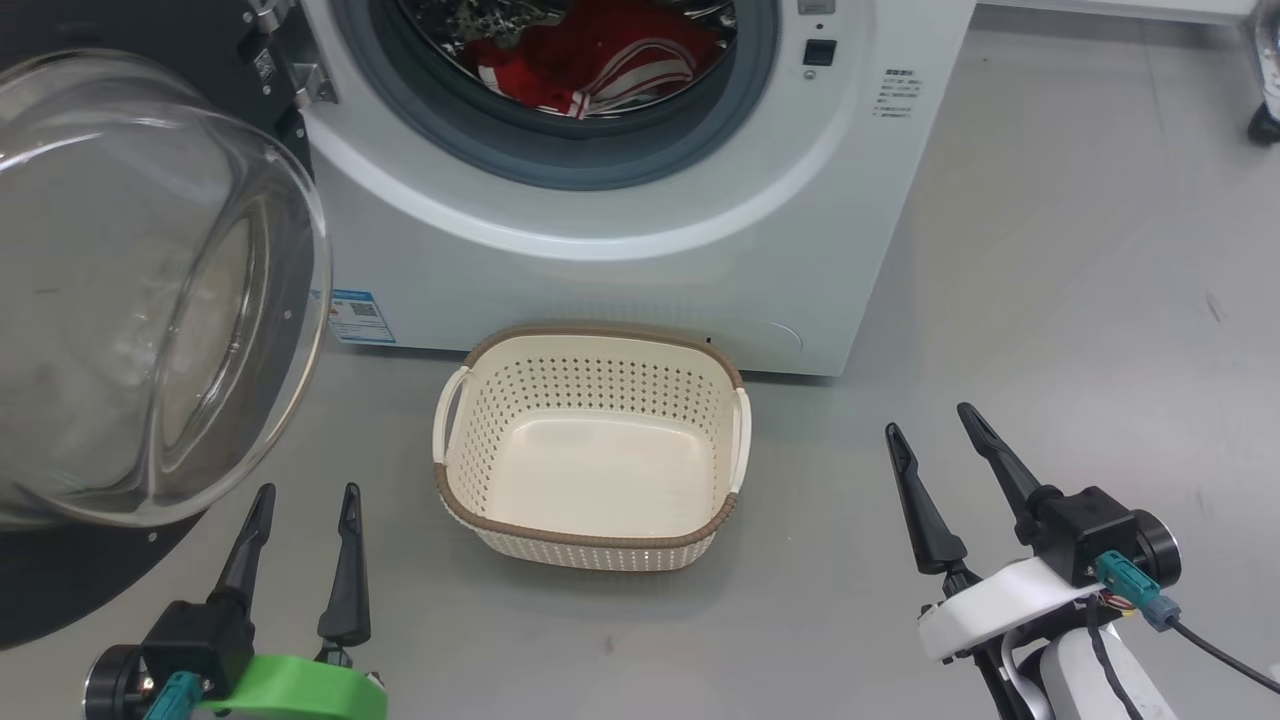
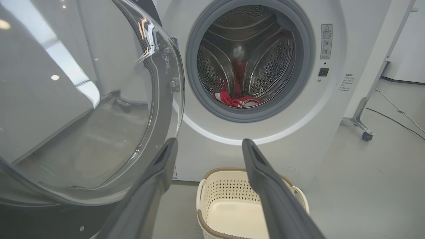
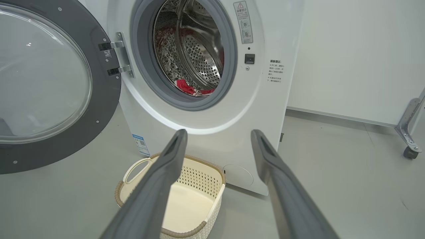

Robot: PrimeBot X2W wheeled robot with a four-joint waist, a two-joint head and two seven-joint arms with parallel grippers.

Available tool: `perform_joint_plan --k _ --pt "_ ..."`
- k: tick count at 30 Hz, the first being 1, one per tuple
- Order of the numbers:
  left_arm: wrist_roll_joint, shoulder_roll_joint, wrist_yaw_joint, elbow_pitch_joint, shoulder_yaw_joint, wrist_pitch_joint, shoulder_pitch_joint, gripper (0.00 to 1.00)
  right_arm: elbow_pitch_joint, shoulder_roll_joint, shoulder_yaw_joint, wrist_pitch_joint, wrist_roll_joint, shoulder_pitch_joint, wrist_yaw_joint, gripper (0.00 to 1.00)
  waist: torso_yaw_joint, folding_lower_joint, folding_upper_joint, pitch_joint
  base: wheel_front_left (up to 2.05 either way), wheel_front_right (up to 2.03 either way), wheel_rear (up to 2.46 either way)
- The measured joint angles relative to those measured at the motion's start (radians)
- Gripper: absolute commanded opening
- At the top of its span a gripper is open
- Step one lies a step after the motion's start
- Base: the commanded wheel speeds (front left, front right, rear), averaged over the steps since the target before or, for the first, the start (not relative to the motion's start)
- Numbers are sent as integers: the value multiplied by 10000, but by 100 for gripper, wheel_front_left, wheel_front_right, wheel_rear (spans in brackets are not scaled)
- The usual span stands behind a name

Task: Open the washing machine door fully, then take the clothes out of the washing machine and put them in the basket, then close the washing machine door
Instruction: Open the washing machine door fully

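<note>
door [image 1: 150, 290] clear glossy glass | drum [image 2: 265, 63] perforated shiny steel | basket [image 1: 600, 545] matt plastic

Red white-striped clothes [image 1: 600, 65], white washing machine [image 1: 640, 260], cream perforated brown-rimmed basket [image 1: 590, 545].

The left gripper [image 1: 309, 490] has two long, dark, tapering fingers [image 1: 346, 570] set on a black block [image 1: 200, 640], backed by a bright green collar [image 1: 300, 692] and a teal plug [image 1: 176, 692]. The right gripper [image 1: 928, 418] has the same fingers and block, but a white collar [image 1: 990, 600], teal plugs [image 1: 1125, 578] with thin coloured wires, a black cable [image 1: 1222, 655] and a pale forearm [image 1: 1080, 680].
</note>
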Motion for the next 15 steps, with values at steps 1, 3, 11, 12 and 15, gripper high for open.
perform_joint_plan --k 1,3,11,12,15 --pt "4 2 0 -8 -6 0 15 100 -12 2 12 0 2 19 0 100 -106 0 0 -4 0 0 0" --pt "6 2 2 -10 2 0 58 100 -77 6 38 0 10 20 0 100 -325 0 0 -8 0 0 0" --pt "117 4 13 -4 -48 0 186 100 -188 27 107 0 71 63 0 100 -1193 0 0 -8 0 0 0" --pt "134 4 13 -2 -69 0 186 100 -199 33 100 0 75 88 0 100 -1291 0 0 -7 0 0 0" --pt "148 4 15 27 -146 2 185 100 -290 63 -33 0 180 295 0 100 -1606 0 0 -12 0 0 0"
